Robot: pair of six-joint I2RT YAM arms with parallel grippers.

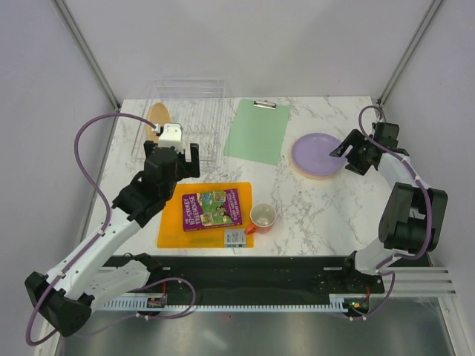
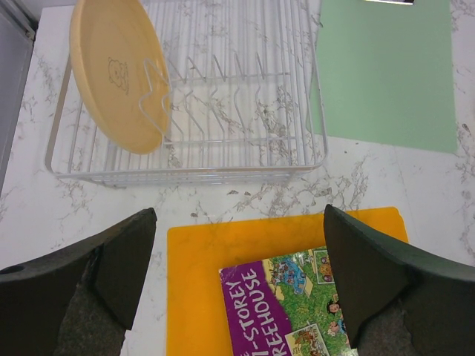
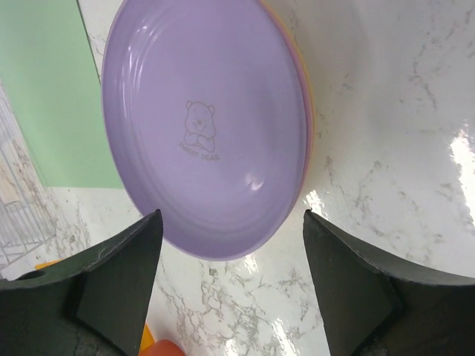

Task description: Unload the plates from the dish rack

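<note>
Plates: lilac plate (image 3: 204, 126) tops a stack just ahead of right gripper (image 3: 230, 289), jaws apart, empty. One yellow-orange plate (image 2: 119, 74) left in dish rack (image 2: 245, 89), ahead-left of wide-open, empty left gripper (image 2: 241, 274).

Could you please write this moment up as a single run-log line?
left gripper open facing clear wire dish rack | one round yellow-orange plate in rack | right gripper open over round lilac plate topping stack
</note>
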